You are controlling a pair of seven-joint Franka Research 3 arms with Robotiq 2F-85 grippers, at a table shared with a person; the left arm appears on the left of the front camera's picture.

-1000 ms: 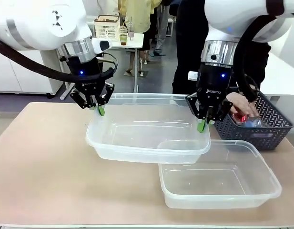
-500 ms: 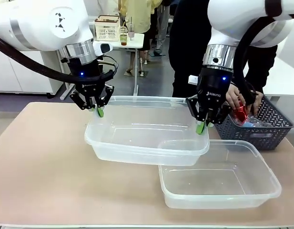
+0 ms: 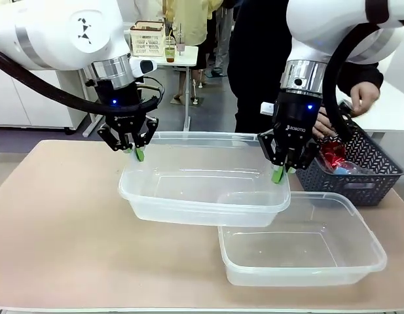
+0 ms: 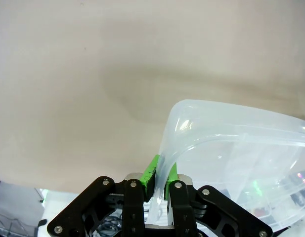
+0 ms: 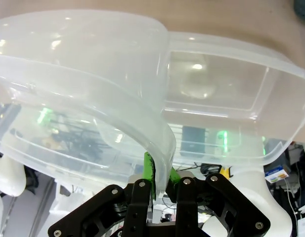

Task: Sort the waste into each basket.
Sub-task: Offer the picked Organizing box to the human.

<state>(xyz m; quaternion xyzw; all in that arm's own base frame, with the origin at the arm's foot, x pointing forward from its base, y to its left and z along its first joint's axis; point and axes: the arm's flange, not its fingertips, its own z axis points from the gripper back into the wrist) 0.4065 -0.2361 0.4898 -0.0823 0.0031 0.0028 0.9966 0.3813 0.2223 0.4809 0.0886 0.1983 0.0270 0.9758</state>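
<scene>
Both grippers hold one clear basket (image 3: 202, 210) lifted off the table. My left gripper (image 3: 137, 154) is shut on its left rim, and my right gripper (image 3: 277, 174) is shut on its right rim. In the left wrist view the green pads (image 4: 153, 171) pinch the rim of the basket (image 4: 231, 143). In the right wrist view the gripper (image 5: 160, 178) clamps the curved rim (image 5: 117, 94). A second clear basket (image 3: 300, 269) rests on the table at the front right, partly under the lifted one, and shows again (image 5: 216, 89). A crushed red can (image 3: 330, 156) lies in a dark grey lattice basket (image 3: 368, 186).
The lattice basket stands at the table's right edge, close behind my right gripper. A person in dark clothes stands at the far side, with one hand (image 3: 321, 125) over the lattice basket and the other (image 3: 364, 98) raised. Bare tan table (image 3: 57, 216) lies to the left.
The person's hand, which reached into the lattice basket and gripped the red can, has lifted away. The held basket has barely shifted, and both grippers stay clamped.
</scene>
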